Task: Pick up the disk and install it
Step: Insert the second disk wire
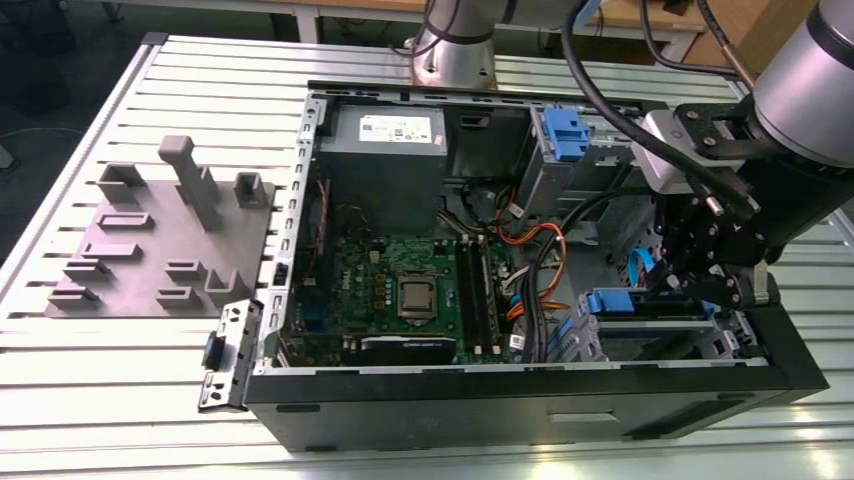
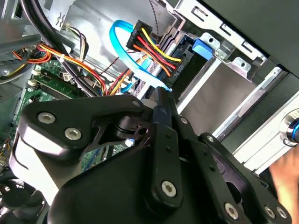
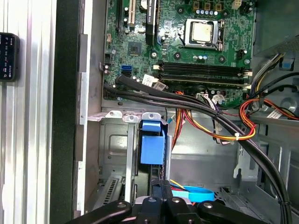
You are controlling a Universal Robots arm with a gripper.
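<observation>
The disk (image 1: pixel 627 305) sits in the drive cage at the front corner of the open computer case, on the exterior view's right. Its blue bracket (image 3: pixel 153 147) faces up, and in the first wrist view the disk is seen edge-on in its slot. My gripper (image 1: pixel 701 292) reaches down into the case right beside that cage. In both wrist views its fingertips (image 2: pixel 161 95) are closed together. They hang just off the disk's bracket end (image 2: pixel 205 46), and I see nothing between them. My gripper (image 3: pixel 161 185) is in line with the slot.
A blue data cable (image 2: pixel 124 51) and bundled power wires (image 2: pixel 154 46) loop close to the fingers. The motherboard (image 1: pixel 400 290) and power supply (image 1: pixel 384 140) occupy the case. A second blue latch (image 1: pixel 566 135) sits on the upper bay. A grey fixture plate (image 1: pixel 160 240) lies on the slatted table.
</observation>
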